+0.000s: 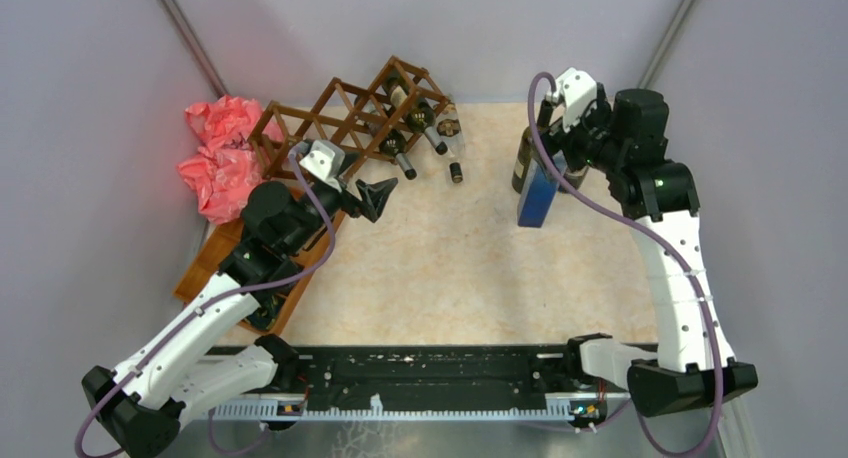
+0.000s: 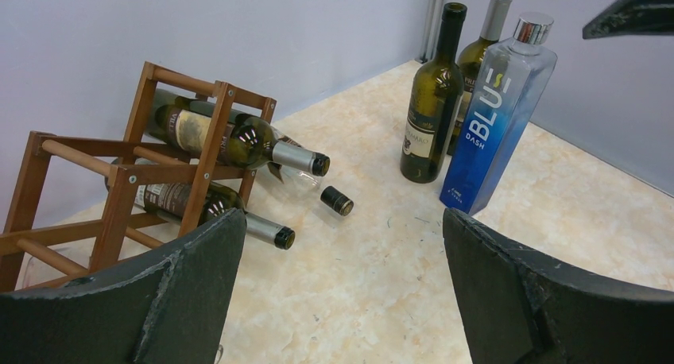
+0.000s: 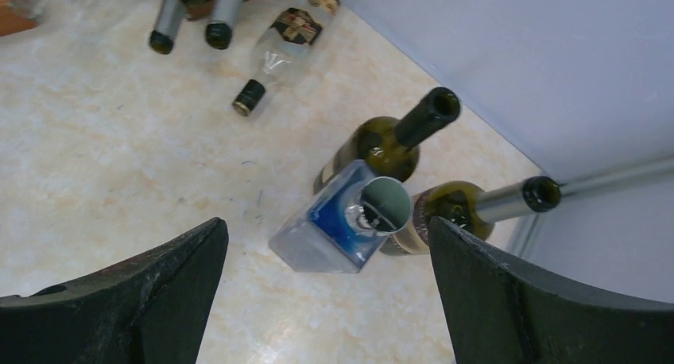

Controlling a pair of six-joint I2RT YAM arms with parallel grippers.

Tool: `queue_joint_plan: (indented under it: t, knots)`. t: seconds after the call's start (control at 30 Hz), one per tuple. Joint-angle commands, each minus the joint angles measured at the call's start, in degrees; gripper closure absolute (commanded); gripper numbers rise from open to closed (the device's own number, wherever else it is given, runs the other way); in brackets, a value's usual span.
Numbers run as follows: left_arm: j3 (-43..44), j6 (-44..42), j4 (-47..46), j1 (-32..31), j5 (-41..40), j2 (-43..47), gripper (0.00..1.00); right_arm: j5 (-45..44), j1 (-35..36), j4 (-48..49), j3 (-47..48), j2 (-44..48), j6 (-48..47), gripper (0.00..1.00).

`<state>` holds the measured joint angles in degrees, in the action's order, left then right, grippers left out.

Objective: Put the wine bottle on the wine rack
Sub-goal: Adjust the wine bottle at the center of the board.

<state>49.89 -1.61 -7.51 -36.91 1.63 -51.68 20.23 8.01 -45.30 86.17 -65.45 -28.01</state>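
Trouble spot here: the wine bottle (image 3: 385,145) stands at the upper right of the overhead view, packed close against a second wine bottle (image 3: 461,205) and a blue bottle (image 3: 338,229). A gripper coming down between them could clip a neighbour and topple it across the tabletop (image 3: 103,157). The right gripper (image 3: 326,233) hovers above the cluster, wrist bent down, jaws wide, holding nothing. The left gripper (image 2: 343,221), also released, hovers high beside the wine rack (image 1: 335,113) at upper left.

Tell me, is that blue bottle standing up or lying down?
Upright. The blue bottle stands on its base, silver cap uppermost, beside a standing green wine bottle.
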Motion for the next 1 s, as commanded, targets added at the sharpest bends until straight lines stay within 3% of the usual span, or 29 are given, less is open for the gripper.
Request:
queue_joint_plan:
  t: [0.0, 0.53, 0.73, 0.97]
  knots:
    - [-0.32, -0.71, -1.67, 0.21, 0.74, 0.92, 0.01, -10.72, -0.55, 5.05, 3.26, -2.71, 5.45, 0.06]
    - [-0.4, -0.66, -1.8, 0.26, 0.89, 0.97, 0.01, -13.34, -1.23, 10.45, -2.61, -9.79, 17.12, 0.06]
    - [-0.36, -0.52, -1.9, 0.23, 1.01, 1.13, 0.01, -18.39, -1.24, 12.93, -5.33, -11.93, 22.28, 0.07]
    - [-0.38, -0.46, -1.89, 0.21, 1.2, 1.18, 0.01, -18.77, -1.24, 13.73, -7.11, -12.42, 23.81, 0.12]
